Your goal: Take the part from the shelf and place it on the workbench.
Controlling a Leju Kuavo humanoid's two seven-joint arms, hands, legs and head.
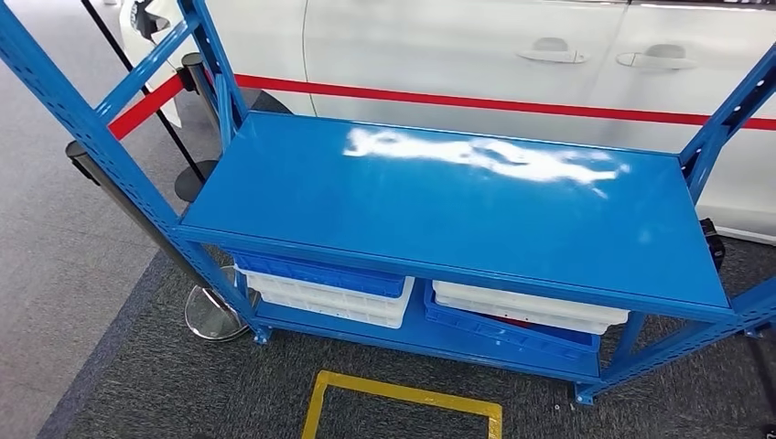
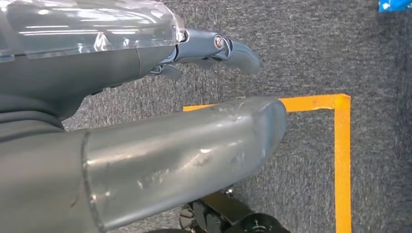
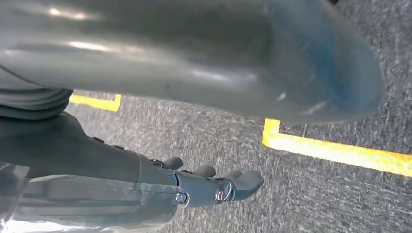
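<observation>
- Two hands hang over grey carpet: left hand point(image 2: 145, 97) and right hand point(image 3: 160, 145), fingers loosely extended, holding nothing.
- Part location: cannot tell. Probably in the lower crates point(image 1: 320, 288) of the blue shelf point(image 1: 448, 210); a red glimpse shows in the right crate point(image 1: 526, 315).
- Handling: unjudgeable until seen; likely rigid.
- Crate interiors hidden by the top deck.

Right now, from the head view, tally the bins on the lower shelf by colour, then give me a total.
White bins: 2, one at left, one at right
Blue bins: 2, one at left, one at right
Total: 4
Each side holds one white and one blue, stacked.
</observation>
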